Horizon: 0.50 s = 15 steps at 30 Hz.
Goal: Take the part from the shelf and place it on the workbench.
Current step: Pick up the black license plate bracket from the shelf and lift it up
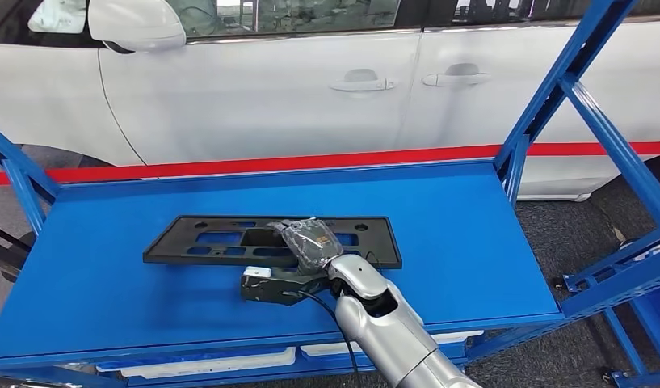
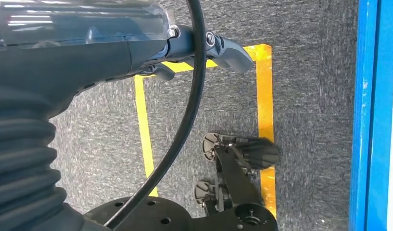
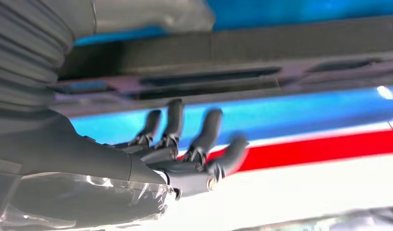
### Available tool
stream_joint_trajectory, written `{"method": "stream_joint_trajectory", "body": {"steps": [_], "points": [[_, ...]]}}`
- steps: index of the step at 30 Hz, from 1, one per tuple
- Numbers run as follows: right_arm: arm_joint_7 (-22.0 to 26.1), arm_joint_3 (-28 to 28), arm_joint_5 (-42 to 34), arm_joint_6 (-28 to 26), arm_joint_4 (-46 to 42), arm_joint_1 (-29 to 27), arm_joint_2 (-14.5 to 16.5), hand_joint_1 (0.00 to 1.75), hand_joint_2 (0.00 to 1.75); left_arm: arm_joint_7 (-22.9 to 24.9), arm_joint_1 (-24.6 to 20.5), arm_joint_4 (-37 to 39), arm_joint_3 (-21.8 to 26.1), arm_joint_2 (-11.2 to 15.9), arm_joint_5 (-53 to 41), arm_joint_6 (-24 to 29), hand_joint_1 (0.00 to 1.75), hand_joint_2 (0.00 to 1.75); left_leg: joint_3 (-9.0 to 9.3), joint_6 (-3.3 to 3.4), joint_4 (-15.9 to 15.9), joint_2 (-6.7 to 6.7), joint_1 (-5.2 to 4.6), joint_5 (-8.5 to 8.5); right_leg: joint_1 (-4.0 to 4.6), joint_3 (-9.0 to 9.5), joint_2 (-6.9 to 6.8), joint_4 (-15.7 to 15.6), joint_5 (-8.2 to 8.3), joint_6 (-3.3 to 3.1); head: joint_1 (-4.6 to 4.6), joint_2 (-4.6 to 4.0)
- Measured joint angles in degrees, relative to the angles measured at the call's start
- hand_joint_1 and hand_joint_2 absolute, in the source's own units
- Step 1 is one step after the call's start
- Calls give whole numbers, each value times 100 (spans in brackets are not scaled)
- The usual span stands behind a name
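Note:
The part [image 1: 213, 242] is a flat black plastic plate with several cut-outs, lying lengthwise in the middle of the blue shelf [image 1: 456, 234]. My right hand [image 1: 310, 245], wrapped in clear film, is over the middle of the plate's near edge. In the right wrist view, which is blurred, the right hand [image 3: 184, 154] has its fingers [image 3: 209, 130] spread and slightly bent close to the black part [image 3: 233, 48], holding nothing. My left hand [image 2: 184, 48] hangs above the grey floor with nothing in it.
A white car [image 1: 270, 97] stands right behind the shelf, with a red stripe [image 1: 310, 162] along the shelf's back edge. Slanted blue frame posts [image 1: 585, 97] rise at the shelf's right end. Yellow tape [image 2: 264, 106] marks the carpet beside a blue frame [image 2: 372, 115].

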<state>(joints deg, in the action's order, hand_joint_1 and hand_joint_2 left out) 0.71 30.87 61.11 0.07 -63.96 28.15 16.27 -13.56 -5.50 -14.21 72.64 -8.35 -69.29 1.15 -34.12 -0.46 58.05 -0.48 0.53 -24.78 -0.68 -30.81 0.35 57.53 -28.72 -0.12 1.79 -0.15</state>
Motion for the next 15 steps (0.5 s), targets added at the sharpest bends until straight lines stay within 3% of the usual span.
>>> {"method": "stream_joint_trajectory", "body": {"steps": [7, 15], "points": [[118, -128, -433, 20, -656, -166, -7, 0, 0, 93, -2, 0, 31, 0, 45, 24, 0, 0, -5, 0, 0, 0, 1, -1, 0, -7, 0, 0, -1, 0, 0, 0], [100, -487, -1345, 199, -2678, -282, -106, 0, 0, 201, 10, 0, 56, 2, 72, 111, 0, 0, -25, 52, 48, -2, -23, -36, -40, -5, -3, -9, -3, 42, 0, 0]]}}
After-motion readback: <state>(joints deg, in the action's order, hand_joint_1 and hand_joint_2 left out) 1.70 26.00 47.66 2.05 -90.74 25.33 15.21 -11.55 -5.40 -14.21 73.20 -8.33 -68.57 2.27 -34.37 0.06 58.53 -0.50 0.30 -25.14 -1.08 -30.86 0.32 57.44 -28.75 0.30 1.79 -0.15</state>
